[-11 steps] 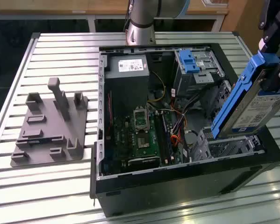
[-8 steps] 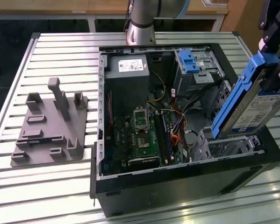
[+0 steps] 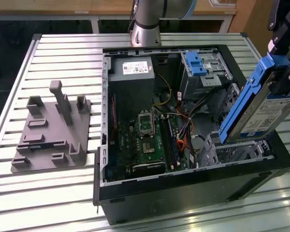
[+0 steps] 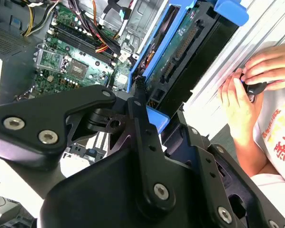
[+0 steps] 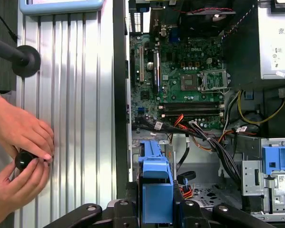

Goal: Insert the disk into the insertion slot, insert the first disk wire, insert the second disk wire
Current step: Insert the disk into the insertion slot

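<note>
The disk [image 3: 261, 108], a silver drive with a white label in a bright blue caddy, hangs steeply tilted over the front right corner of the open computer case [image 3: 183, 193]. My gripper [image 3: 282, 60] is shut on its upper end. Its lower end sits just above the insertion slot [image 3: 234, 152], a silver perforated cage inside the case. In both wrist views the blue caddy [image 5: 156, 190] [image 4: 180, 52] stands between my black fingers [image 4: 137, 118]. The perforated slot floor [image 5: 209, 194] lies beside the caddy. Loose orange, red and black wires [image 3: 183, 137] lie near the slot.
A taller grey bay with a blue clip [image 3: 197, 63] stands at the case's back right. The motherboard [image 3: 147, 140] covers the case floor. A grey fixture [image 3: 53, 128] rests on the slatted table on the exterior view's left. A person's hands [image 5: 18, 147] hold a black knob beside the case.
</note>
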### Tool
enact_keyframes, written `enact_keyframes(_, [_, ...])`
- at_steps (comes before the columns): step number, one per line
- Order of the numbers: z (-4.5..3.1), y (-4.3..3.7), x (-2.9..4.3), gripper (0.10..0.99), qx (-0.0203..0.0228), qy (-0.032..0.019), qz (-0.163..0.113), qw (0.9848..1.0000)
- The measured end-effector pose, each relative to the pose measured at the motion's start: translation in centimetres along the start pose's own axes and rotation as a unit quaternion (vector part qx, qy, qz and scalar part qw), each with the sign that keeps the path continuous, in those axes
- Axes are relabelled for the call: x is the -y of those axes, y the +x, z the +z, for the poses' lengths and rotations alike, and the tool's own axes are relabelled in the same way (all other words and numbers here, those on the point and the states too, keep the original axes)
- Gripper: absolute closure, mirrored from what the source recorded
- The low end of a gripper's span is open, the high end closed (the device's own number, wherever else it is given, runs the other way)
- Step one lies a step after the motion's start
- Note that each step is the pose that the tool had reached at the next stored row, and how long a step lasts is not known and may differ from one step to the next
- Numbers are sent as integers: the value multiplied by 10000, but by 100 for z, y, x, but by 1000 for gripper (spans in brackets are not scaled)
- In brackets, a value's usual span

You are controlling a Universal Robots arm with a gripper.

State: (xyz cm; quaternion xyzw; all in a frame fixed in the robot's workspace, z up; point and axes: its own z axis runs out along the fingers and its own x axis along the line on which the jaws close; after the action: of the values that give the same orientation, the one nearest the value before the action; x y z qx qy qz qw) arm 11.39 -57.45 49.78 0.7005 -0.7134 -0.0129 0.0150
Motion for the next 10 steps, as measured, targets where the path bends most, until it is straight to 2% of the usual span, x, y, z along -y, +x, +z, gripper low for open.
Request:
enact_keyframes(2, [0,0,0,722,3,0,0,10000])
enact_keyframes(4, [0,1,0,722,28,0,-1,10000])
enact_keyframes(7, [1,5,0,722,116,-2,-5,9999])
enact_keyframes(10, [0,14,0,722,241,-4,-10,9997])
